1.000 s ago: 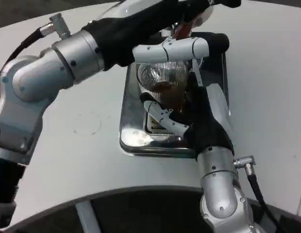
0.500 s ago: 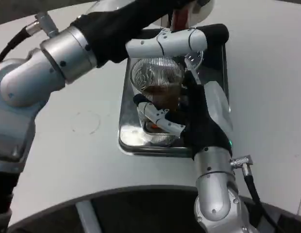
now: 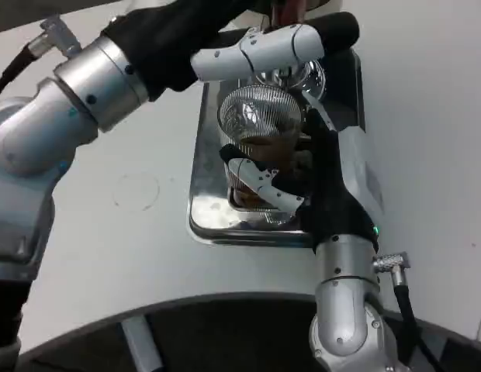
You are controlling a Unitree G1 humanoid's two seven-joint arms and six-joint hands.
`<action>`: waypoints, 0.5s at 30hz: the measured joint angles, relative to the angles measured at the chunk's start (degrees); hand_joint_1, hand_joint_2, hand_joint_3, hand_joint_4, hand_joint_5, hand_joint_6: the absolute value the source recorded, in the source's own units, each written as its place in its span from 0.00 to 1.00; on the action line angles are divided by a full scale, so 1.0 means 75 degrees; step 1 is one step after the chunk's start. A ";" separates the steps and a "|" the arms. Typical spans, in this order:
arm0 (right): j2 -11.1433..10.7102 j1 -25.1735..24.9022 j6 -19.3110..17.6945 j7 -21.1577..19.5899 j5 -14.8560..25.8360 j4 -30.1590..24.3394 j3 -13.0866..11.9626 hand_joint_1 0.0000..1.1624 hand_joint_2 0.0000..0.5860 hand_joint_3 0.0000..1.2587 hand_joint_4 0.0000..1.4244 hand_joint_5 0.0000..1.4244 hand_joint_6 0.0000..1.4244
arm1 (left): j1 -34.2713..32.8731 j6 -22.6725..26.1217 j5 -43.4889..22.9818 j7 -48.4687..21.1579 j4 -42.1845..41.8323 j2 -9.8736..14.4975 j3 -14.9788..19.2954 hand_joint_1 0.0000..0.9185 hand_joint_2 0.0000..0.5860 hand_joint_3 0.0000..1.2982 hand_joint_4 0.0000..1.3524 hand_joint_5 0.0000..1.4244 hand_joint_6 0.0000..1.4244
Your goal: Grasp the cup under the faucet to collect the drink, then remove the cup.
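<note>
Head view: I see ribbed clear glass cup [image 3: 260, 124], brown drink inside, above shiny metal drip tray [image 3: 205, 209] on white table [image 3: 132, 256]. My right hand [image 3: 318, 182] grips cup from right side; white-and-black fingers [image 3: 260, 180] wrap across its lower front. My left forearm [image 3: 85, 93] crosses picture from left; left hand [image 3: 264, 53] lies above cup near faucet [image 3: 289, 12]. Cannot tell whether left hand is closed on anything. Faucet partly cut off at top edge.
</note>
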 measured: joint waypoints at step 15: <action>0.0007 0.0210 -0.0356 -0.0168 0.0004 -0.0044 -0.0267 0.61 0.45 0.30 0.37 0.44 0.46 | 0.0060 -0.0130 -0.0342 0.0559 -0.0283 -0.0239 0.0566 0.00 0.21 0.18 0.14 0.18 0.22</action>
